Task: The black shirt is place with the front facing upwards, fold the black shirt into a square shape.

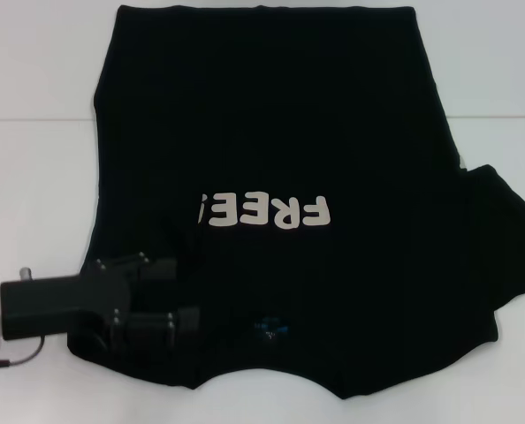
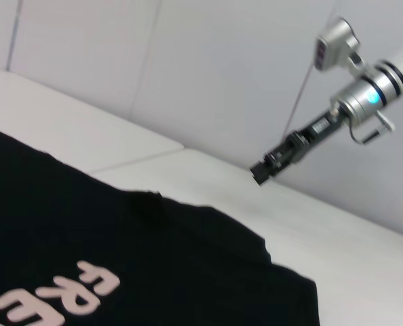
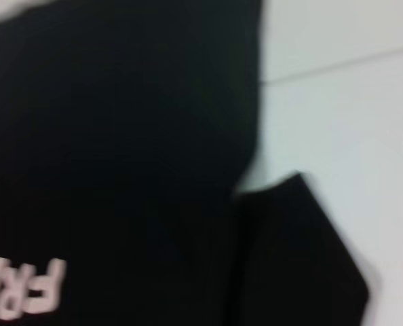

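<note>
The black shirt (image 1: 271, 132) lies spread on the white table with its cream "FREE!" letters (image 1: 267, 212) facing up and the blue neck label (image 1: 270, 327) near me. Its left edge is folded inward, and the fold covers part of the exclamation mark. My left gripper (image 1: 187, 291) reaches in from the left, low over that folded part by the collar, with its fingers apart. The right sleeve (image 1: 501, 238) still sticks out flat. In the left wrist view my right gripper (image 2: 261, 171) hangs above the table beyond the shirt (image 2: 154, 258). The right wrist view looks down on the shirt (image 3: 120, 170) and its sleeve (image 3: 290, 258).
Bare white table (image 1: 33, 177) shows left and right of the shirt, with a seam line across it. The shirt's hem reaches the far edge of the head view. A thin cable (image 1: 15, 358) trails under the left wrist.
</note>
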Tool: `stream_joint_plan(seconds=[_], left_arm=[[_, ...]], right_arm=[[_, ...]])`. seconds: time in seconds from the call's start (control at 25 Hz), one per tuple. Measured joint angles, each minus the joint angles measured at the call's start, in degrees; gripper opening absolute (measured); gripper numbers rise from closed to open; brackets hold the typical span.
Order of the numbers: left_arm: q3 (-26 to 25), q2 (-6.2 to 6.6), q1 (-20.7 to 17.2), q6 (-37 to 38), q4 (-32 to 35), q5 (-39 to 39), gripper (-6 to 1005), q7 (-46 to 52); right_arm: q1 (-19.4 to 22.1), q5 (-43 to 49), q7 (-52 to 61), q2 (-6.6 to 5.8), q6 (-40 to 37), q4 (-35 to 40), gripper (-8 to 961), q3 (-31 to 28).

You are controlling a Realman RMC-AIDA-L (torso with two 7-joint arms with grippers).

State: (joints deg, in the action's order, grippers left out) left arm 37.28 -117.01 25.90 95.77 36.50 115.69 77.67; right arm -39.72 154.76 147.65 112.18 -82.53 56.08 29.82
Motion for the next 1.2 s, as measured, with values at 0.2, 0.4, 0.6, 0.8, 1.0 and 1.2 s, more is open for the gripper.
stream_joint_plan(seconds=[0.2,0.4,0.6,0.8,1.0,1.2], left_arm=[[1.0,-0.47,0.5,-1.3,0.0,1.3,920,-0.6],[1.0,-0.81,0.8,-1.4,0.1,1.2,920,-1.3],[0.9,-0.93,1.1,-1.3,0.2,1.1,919,-1.3],[0.5,-1.06,1.3,-1.6,0.2,0.9,919,-1.3],[0.5,-1.19,1.8,-1.7,0.2,0.8,919,-1.3],[0.4,-1.20,2.2,-1.8,0.2,0.8,919,-1.3]], right_arm=[[-2.1,3.9,1.7,0.42,3.4,-4.7,755,1.0],[-3.0,4.7,2.5,-0.75,8.7,-12.9,755,3.6],[-3.0,4.8,3.2,-1.42,10.6,-15.0,755,5.0],[-3.0,4.8,3.2,-1.24,12.5,-17.1,755,5.1],[-3.2,4.9,3.2,-1.11,14.4,-18.8,755,5.6],[-3.4,4.6,3.1,-0.91,14.4,-19.0,754,5.7]])
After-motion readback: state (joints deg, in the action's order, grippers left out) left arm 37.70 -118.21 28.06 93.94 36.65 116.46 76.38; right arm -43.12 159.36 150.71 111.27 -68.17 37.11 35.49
